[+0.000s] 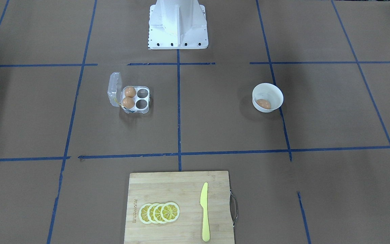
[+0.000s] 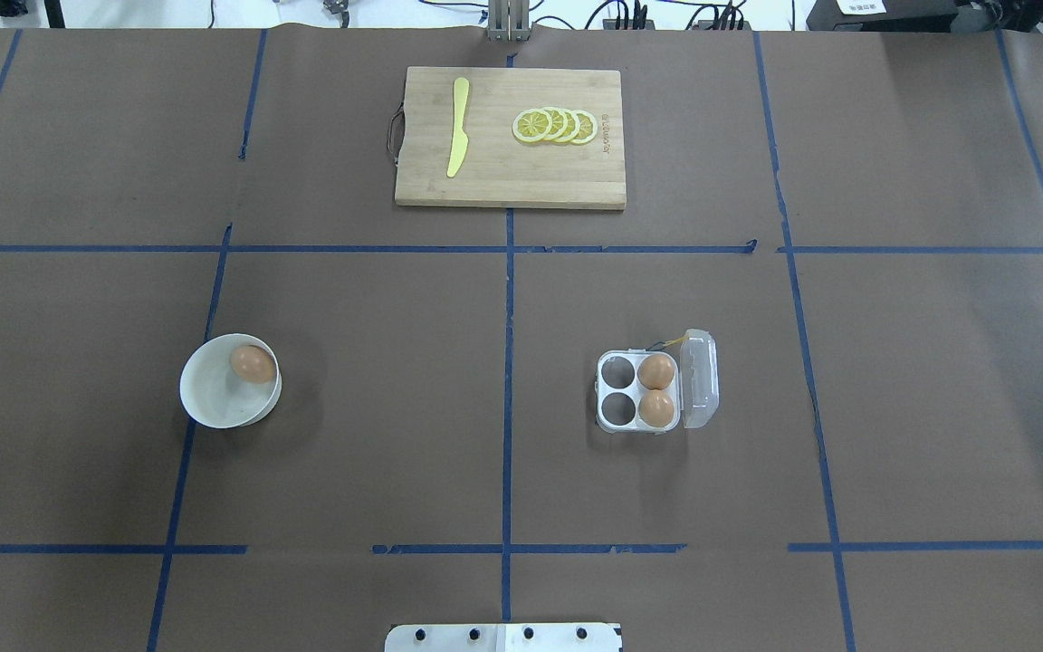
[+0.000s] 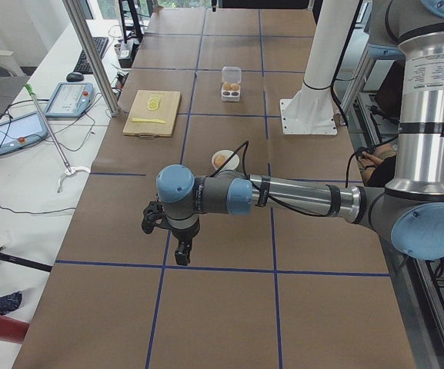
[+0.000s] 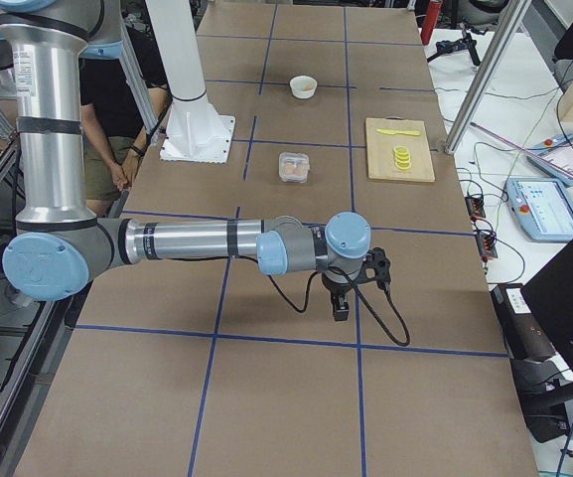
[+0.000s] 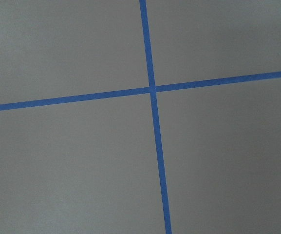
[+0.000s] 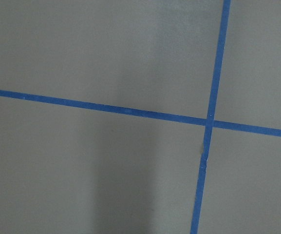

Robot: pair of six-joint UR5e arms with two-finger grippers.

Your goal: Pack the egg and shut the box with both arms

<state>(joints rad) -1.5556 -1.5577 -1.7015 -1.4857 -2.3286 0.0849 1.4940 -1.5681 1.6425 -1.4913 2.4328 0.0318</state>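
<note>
One orange-brown egg (image 2: 253, 364) lies in a white bowl (image 2: 205, 398) on the robot's left side; it also shows in the front view (image 1: 263, 103). The clear box (image 2: 637, 391) stands on the right side with its lid (image 2: 701, 378) open. Two eggs (image 2: 656, 371) (image 2: 657, 408) fill the cells beside the lid, and the other two cells are empty. My left gripper (image 3: 181, 254) and right gripper (image 4: 341, 303) hang over bare table near its two ends, far from the egg and the box. They show only in the side views, so I cannot tell whether they are open or shut.
A wooden cutting board (image 2: 508, 177) with a yellow knife (image 2: 458, 127) and lemon slices (image 2: 556, 126) lies at the table's far edge. The white pedestal base (image 1: 178, 27) stands at the robot's side. Blue tape lines cross the brown table cover.
</note>
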